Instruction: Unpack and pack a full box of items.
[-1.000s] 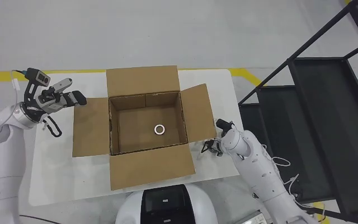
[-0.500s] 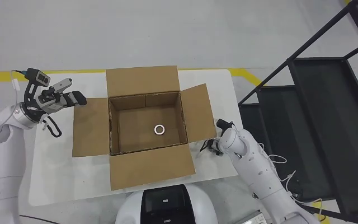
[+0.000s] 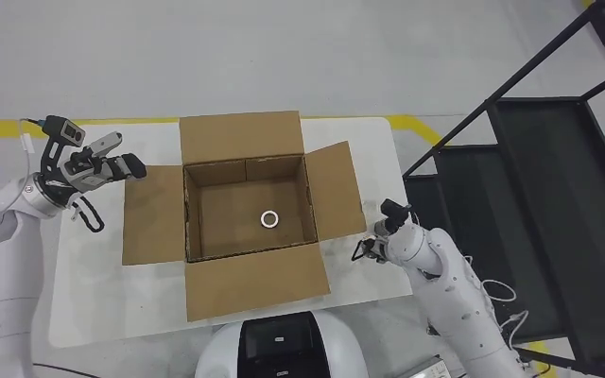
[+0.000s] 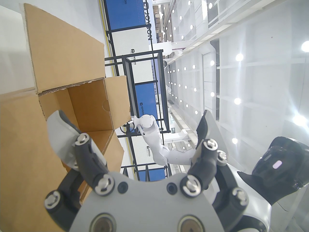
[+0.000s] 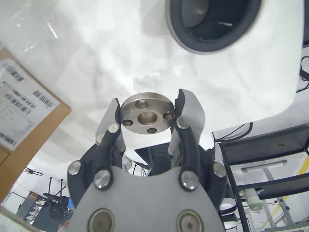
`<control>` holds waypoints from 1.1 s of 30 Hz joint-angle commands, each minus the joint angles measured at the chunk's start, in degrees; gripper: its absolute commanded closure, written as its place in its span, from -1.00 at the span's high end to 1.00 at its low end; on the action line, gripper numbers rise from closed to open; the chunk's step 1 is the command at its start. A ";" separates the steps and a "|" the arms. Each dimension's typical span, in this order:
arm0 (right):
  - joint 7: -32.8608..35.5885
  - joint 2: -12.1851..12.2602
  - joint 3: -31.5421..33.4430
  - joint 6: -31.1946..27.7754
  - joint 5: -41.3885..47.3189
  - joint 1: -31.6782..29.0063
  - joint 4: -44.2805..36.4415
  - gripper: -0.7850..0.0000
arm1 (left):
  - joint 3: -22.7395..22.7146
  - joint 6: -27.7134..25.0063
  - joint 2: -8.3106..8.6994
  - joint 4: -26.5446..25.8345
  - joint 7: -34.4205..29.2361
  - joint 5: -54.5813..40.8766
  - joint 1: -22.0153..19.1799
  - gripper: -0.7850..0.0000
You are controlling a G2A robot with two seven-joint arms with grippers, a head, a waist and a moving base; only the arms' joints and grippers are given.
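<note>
An open cardboard box (image 3: 248, 214) stands mid-table with all flaps spread, and a small white ring (image 3: 269, 219) lies on its floor. My right gripper (image 3: 369, 249) sits just off the box's right flap, near the table's right edge, shut on a round metal flange (image 5: 147, 116) with several holes. The flange hangs a little above the white tabletop. My left gripper (image 3: 121, 154) is held open and empty above the table's far left corner, beside the box's left flap (image 4: 21, 131).
A black round cup-like object (image 5: 212, 13) shows in the right wrist view beyond the flange. A dark metal rack (image 3: 529, 198) stands to the right of the table (image 3: 104, 293). The box's right flap (image 5: 21, 102) carries a label.
My right gripper has shifted a little to the right, away from the box's right flap. The left arm has stayed put.
</note>
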 commanded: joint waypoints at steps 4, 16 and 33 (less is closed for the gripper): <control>2.69 1.08 8.12 -3.05 2.45 -7.61 -11.47 -1.00 | 0.00 0.00 0.00 0.00 0.00 0.00 0.00 1.00; -6.92 1.07 22.31 -18.04 21.09 -18.93 -29.02 -1.00 | 0.00 0.00 0.00 0.00 0.00 0.00 0.00 1.00; 4.88 0.60 -13.48 -14.29 4.21 12.96 -21.17 -1.00 | 0.00 0.00 0.00 0.00 0.00 0.00 0.00 1.00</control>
